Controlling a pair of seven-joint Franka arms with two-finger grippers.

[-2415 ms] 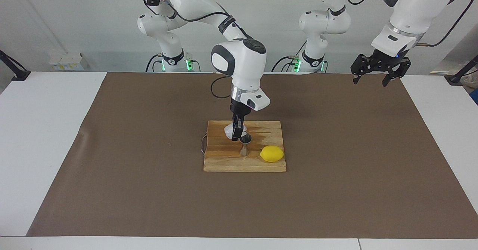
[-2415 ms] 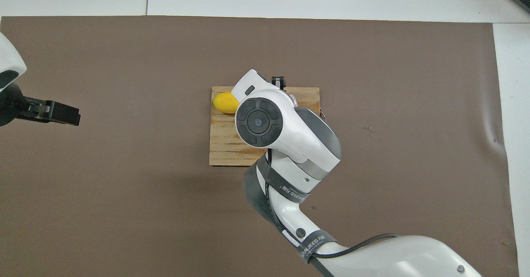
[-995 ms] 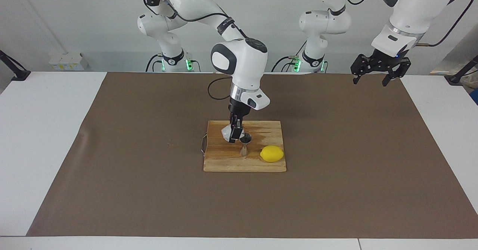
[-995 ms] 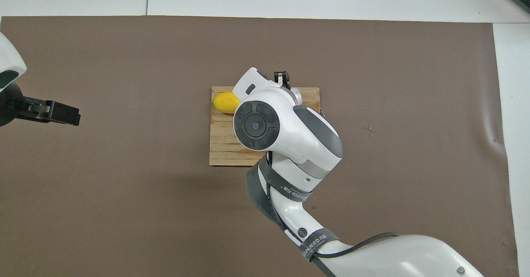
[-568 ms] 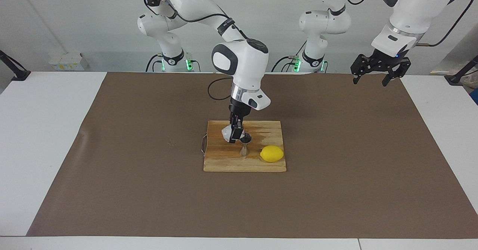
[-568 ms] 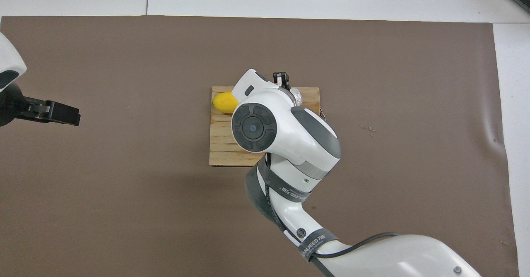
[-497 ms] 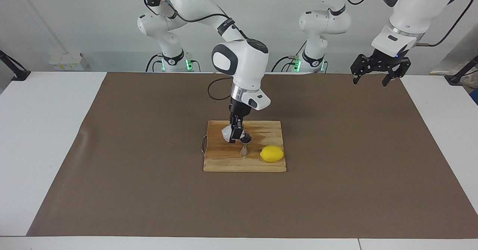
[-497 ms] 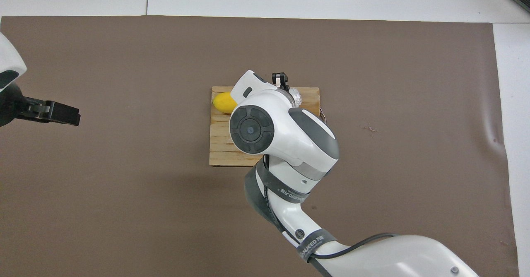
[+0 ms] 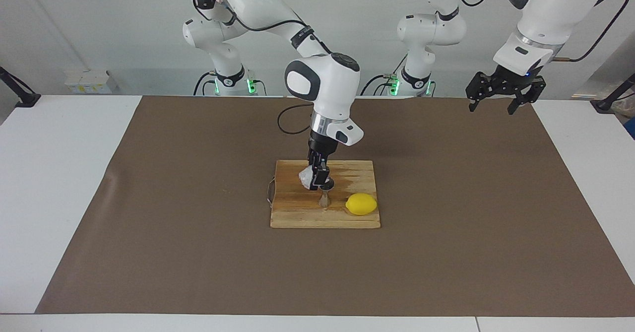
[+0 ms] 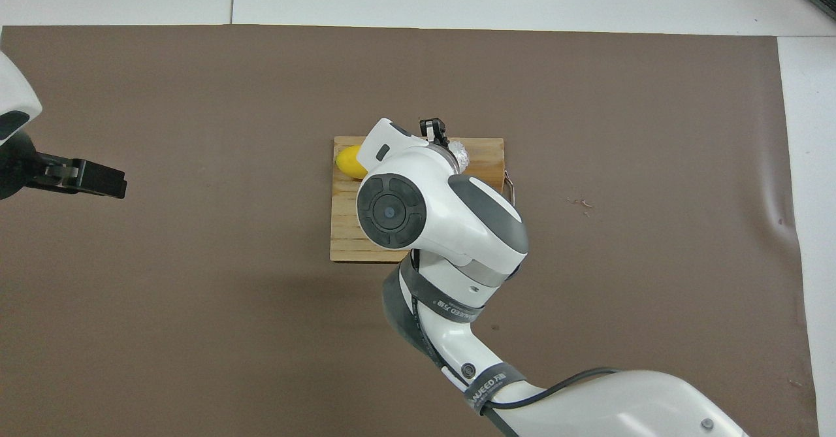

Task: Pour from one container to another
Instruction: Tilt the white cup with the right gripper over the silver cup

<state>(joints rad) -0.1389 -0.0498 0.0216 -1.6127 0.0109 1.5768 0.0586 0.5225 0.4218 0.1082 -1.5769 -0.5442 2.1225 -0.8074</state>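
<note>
My right gripper (image 9: 317, 180) is shut on the translucent whitish cup (image 9: 304, 176) and holds it well above the wooden board (image 9: 297, 215), right beside the top of the steel jigger (image 9: 324, 196). The jigger stands upright near the middle of the board. In the overhead view the cup (image 10: 460, 157) shows beside one finger (image 10: 432, 129) of the right gripper, and the right arm hides the jigger. My left gripper (image 9: 500, 102) is open and empty and waits high over the mat near the left arm's base; it also shows in the overhead view (image 10: 88, 179).
A yellow lemon (image 9: 360, 204) lies on the board beside the jigger, toward the left arm's end; it also shows in the overhead view (image 10: 347, 161). A thin wire handle (image 9: 269, 193) sticks out of the board's edge toward the right arm's end. A brown mat (image 9: 149, 223) covers the table.
My right gripper has carried the cup a little toward the jigger, and its wrist has turned slightly. The left arm, jigger and lemon have not moved.
</note>
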